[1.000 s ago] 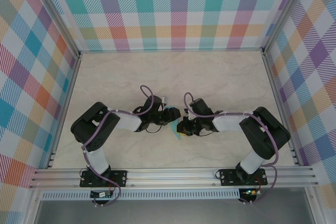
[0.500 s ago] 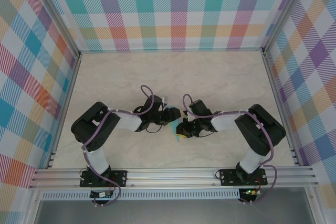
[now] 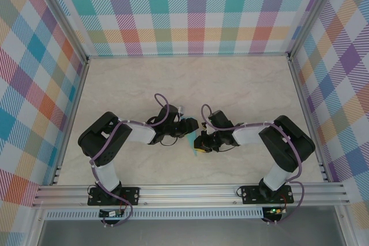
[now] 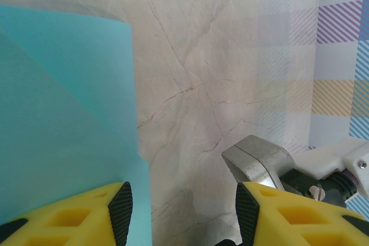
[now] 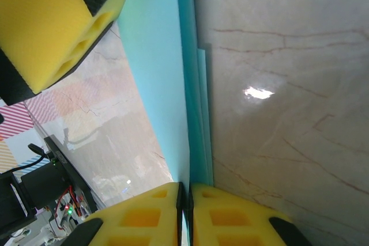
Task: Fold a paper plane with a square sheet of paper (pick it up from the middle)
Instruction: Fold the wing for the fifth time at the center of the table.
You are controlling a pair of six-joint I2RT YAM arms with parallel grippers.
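Now the right claw [image 5: 185, 197] is clamped on the thin teal folded paper sheet [image 5: 158, 79] at mid-tabletop [image 5: 277, 142] — the left claw [image 4: 183, 214] gapes beside it. Pinch firmly, layers aligned, before pressing the crease.

Near the front middle of the table [image 3: 230, 84], the left gripper [image 4: 181, 211] faced the right gripper [image 5: 185, 194], the square sheet of paper [image 5: 155, 73] between them, one edge inside the right jaws.
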